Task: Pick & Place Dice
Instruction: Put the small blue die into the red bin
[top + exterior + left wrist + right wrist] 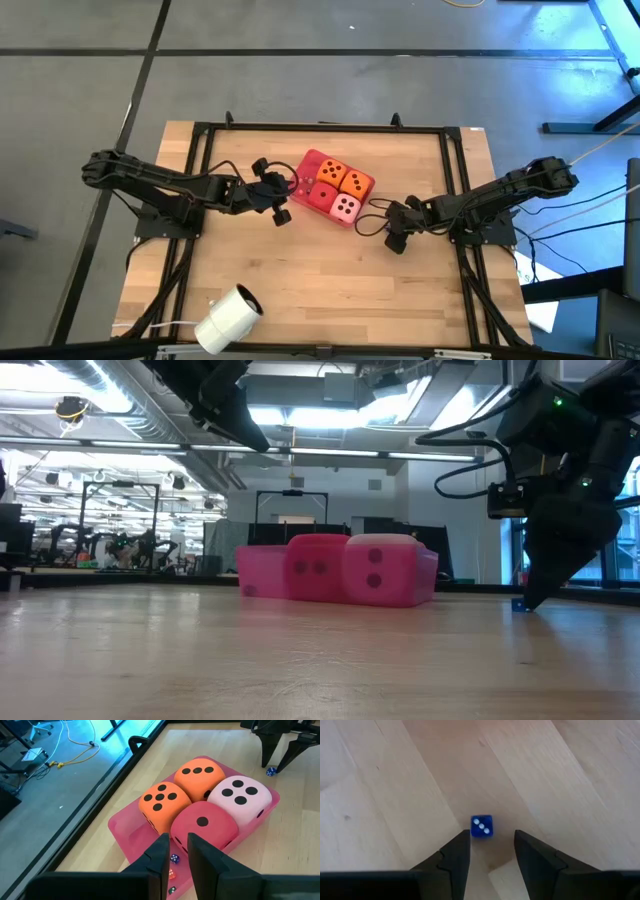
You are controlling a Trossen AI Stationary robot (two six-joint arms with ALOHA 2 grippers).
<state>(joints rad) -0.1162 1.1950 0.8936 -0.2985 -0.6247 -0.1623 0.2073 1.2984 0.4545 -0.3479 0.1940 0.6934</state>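
The right gripper (491, 851) is held low over the table (395, 785), fingers spread, nothing pinched. A small blue die (481, 826) is seen just ahead of the tips, in line with the gap, apart from both fingers. It is judged light, hard and apt to skid; opposite flat faces should be taken squarely. The left gripper (176, 851), fingers nearly together and empty, is poised at the near edge of the pink tray (125, 827), where four large soft dice (202, 822) are packed; small dice (173, 859) are noted below it.
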